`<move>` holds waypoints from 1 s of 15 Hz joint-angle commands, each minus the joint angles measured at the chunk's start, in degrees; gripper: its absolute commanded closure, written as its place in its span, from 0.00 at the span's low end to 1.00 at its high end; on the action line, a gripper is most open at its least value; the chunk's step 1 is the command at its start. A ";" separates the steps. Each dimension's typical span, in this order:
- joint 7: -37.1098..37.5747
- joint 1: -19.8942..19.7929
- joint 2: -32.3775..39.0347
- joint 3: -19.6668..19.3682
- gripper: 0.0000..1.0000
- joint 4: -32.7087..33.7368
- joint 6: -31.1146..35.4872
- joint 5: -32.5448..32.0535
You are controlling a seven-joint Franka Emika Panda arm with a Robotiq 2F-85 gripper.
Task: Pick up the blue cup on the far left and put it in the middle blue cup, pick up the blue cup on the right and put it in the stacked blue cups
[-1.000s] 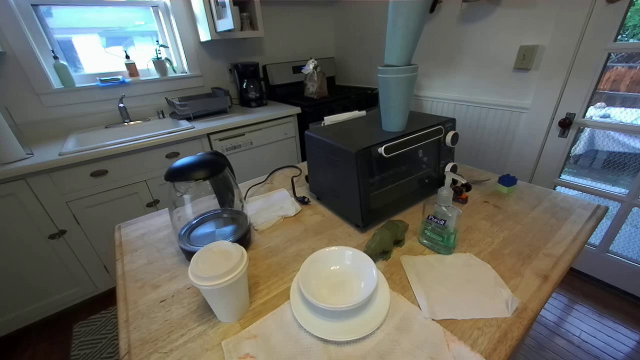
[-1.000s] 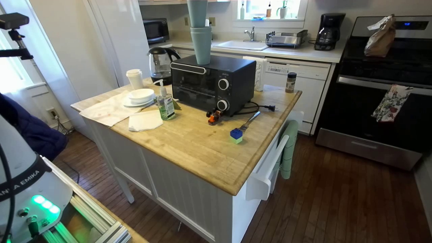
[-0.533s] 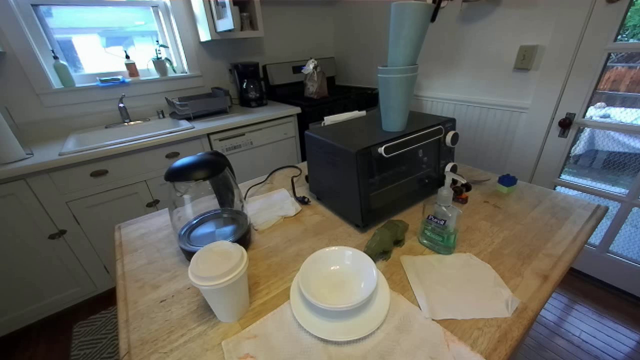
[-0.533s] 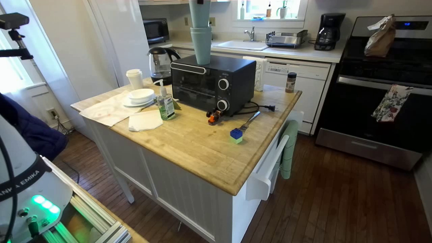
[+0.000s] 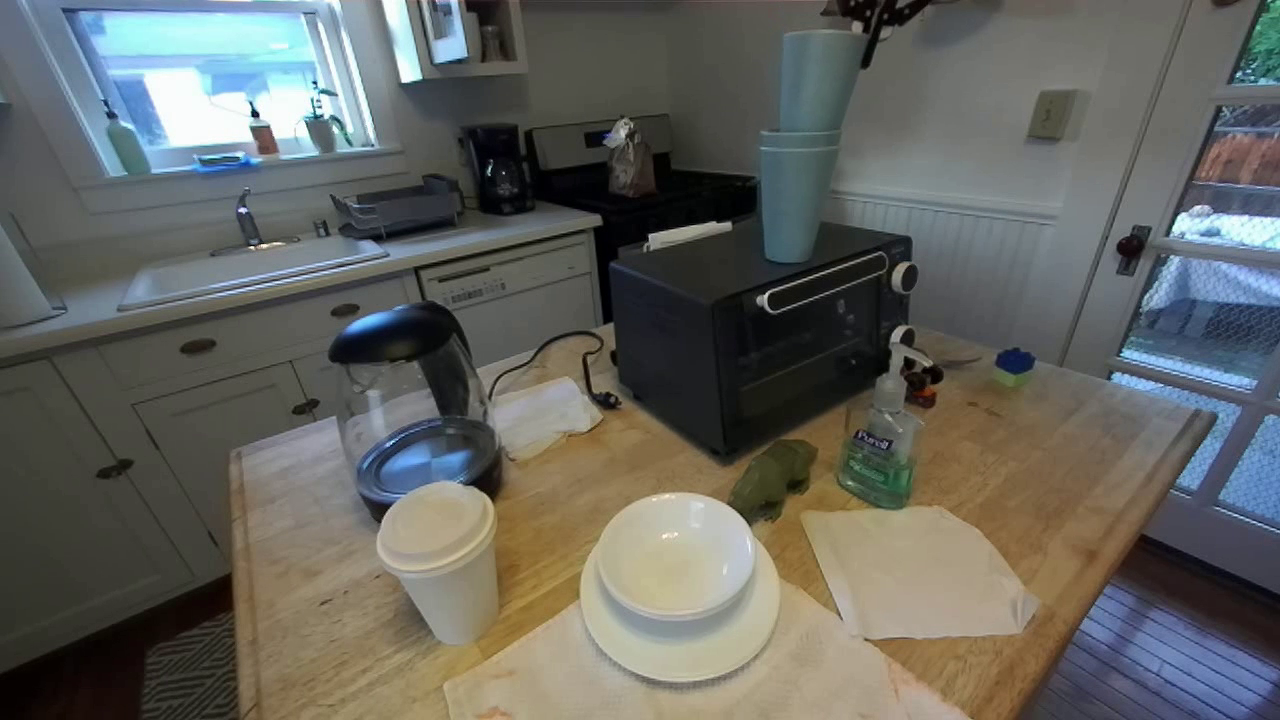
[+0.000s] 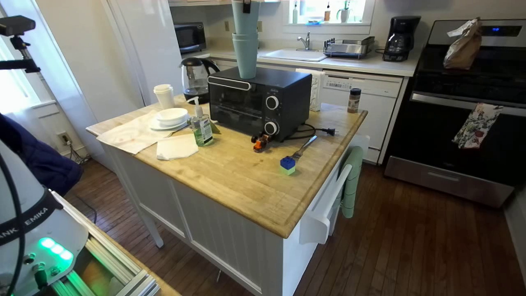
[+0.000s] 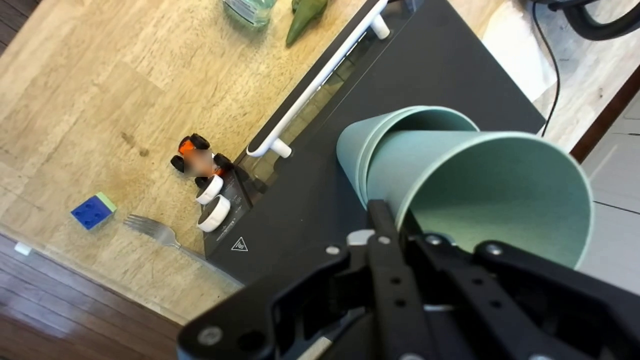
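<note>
The stacked blue cups [image 5: 795, 205] stand on the black toaster oven in both exterior views, with layered rims; they also show in the wrist view [image 7: 356, 145]. My gripper [image 7: 397, 220] is shut on the rim of another blue cup [image 7: 405, 162], one finger outside its wall and one inside. This held cup [image 5: 820, 85] is above the stack, with its lower end inside the stack's mouth and most of its height above the rims. It leans slightly. In an exterior view the held cup [image 6: 245, 20] is cut by the top edge, with a dark finger against it.
The toaster oven [image 5: 680, 270] stands on the wooden table [image 5: 1080, 430]. A kettle [image 5: 415, 400], white lidded cup [image 5: 450, 590], bowl [image 5: 675, 555], green figure [image 5: 775, 480] and sanitizer bottle [image 5: 880, 450] stand around it. A toy car [image 7: 197, 160], fork [image 7: 157, 230] and block [image 7: 92, 212] lie nearby.
The held cup has moved down, and its bottom has gone into the stack's mouth. More of the gripper has come into view at the top of both exterior views. The stack's rims have shifted slightly.
</note>
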 commanded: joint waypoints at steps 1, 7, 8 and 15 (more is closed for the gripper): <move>0.87 0.21 0.75 -0.13 0.99 0.93 -0.40 -0.72; 1.46 0.52 1.21 0.06 0.99 0.20 0.32 -0.24; 1.46 0.65 1.24 0.13 0.99 -0.01 0.55 -0.33; 1.93 1.93 1.35 0.28 0.99 -1.08 2.09 -1.23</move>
